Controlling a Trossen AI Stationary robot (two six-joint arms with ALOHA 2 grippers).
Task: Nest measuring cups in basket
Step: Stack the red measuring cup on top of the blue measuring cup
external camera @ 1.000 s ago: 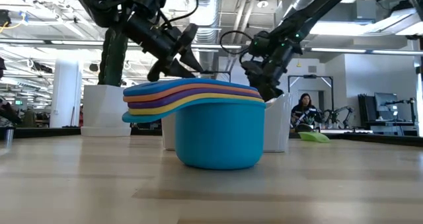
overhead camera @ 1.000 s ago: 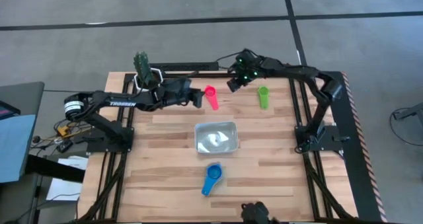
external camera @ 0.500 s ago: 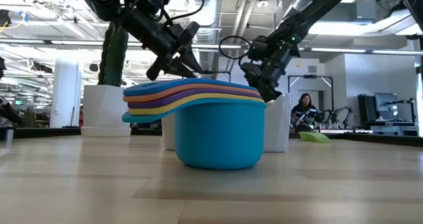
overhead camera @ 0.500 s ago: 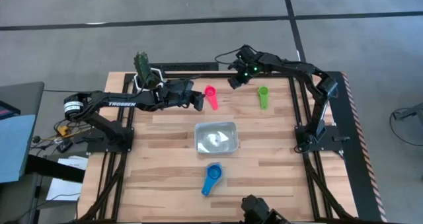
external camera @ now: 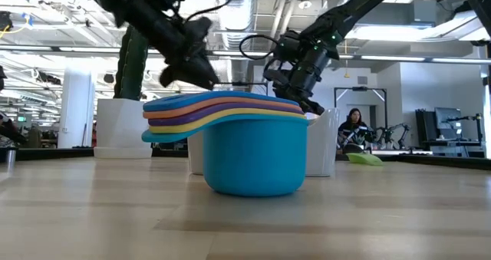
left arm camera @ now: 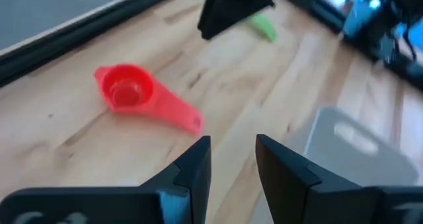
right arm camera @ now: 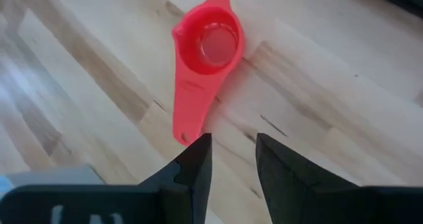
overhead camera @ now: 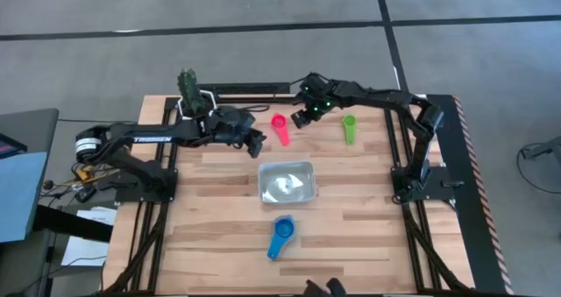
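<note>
The pink cup (overhead camera: pixel 280 127) lies on the far part of the table, bowl up, its handle pointing toward the near edge; it also shows in the left wrist view (left arm camera: pixel 125 92) and the right wrist view (right arm camera: pixel 210 45). The green cup (overhead camera: pixel 349 127) lies to its right. The clear basket (overhead camera: pixel 286 182) sits mid-table. Near the front edge stands a nested stack, blue cup outermost (overhead camera: pixel 281 236) (external camera: pixel 253 156). My left gripper (overhead camera: pixel 255 142) (left arm camera: pixel 231 164) is open, left of and nearer than the pink cup. My right gripper (overhead camera: pixel 301 116) (right arm camera: pixel 231 158) is open, hovering just right of the pink cup.
A white pot with a cactus (overhead camera: pixel 195 101) stands at the far left corner, close behind my left arm. Bare wood lies between the basket and the stack, and along the table's right side. A person (external camera: pixel 354 126) sits in the room far behind the table.
My right gripper has moved toward the table's left, closing in on the pink cup. My left gripper has drawn back from the pink cup, toward the near edge. The cups and basket have stayed put.
</note>
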